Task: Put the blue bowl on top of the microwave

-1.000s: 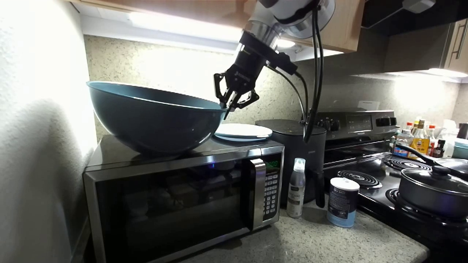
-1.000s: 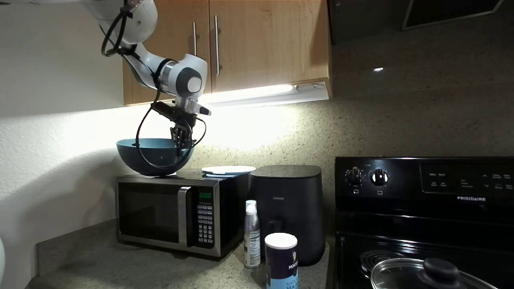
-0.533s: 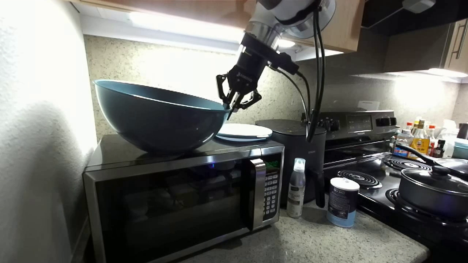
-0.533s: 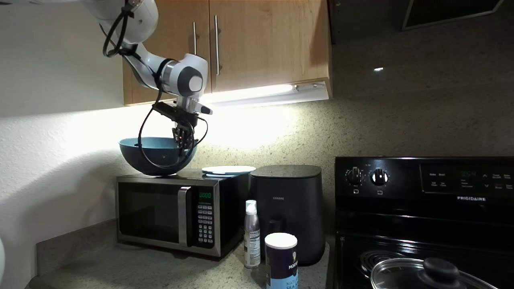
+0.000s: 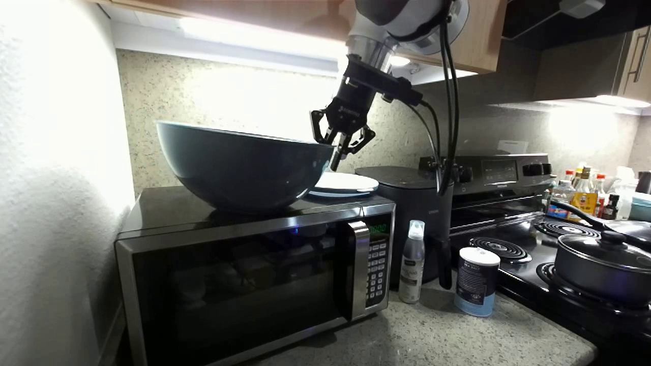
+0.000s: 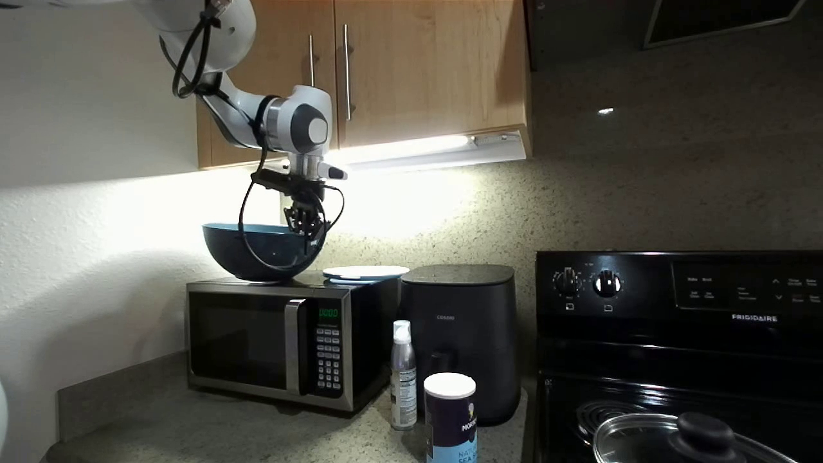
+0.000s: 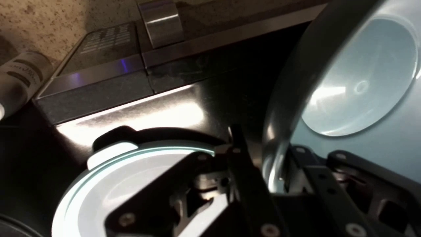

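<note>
The dark teal-blue bowl [image 5: 239,170] sits on top of the microwave [image 5: 239,290], slightly tilted, its gripper-side rim lower. In both exterior views the bowl [image 6: 247,254] appears to rest its base on the microwave [image 6: 247,334]. My gripper [image 5: 332,152] is at the bowl's rim, pointing down from above. In the wrist view the gripper [image 7: 263,140] has its fingers apart, one inside the bowl [image 7: 358,108] and one outside. The rim runs between them, with a gap to the outer finger. The microwave's top [image 7: 98,89] shows below.
A pale-blue plate [image 5: 351,182] lies on the microwave's rear right, beside the bowl. A black appliance [image 6: 460,341], a spray bottle [image 6: 404,386] and a salt canister [image 6: 450,418] stand to the right. A wall [image 5: 56,203] is at left; a cabinet [image 6: 431,71] hangs above.
The bowl and gripper have shifted right across the microwave top. The bowl has settled closer to level. My fingers have spread apart around the rim.
</note>
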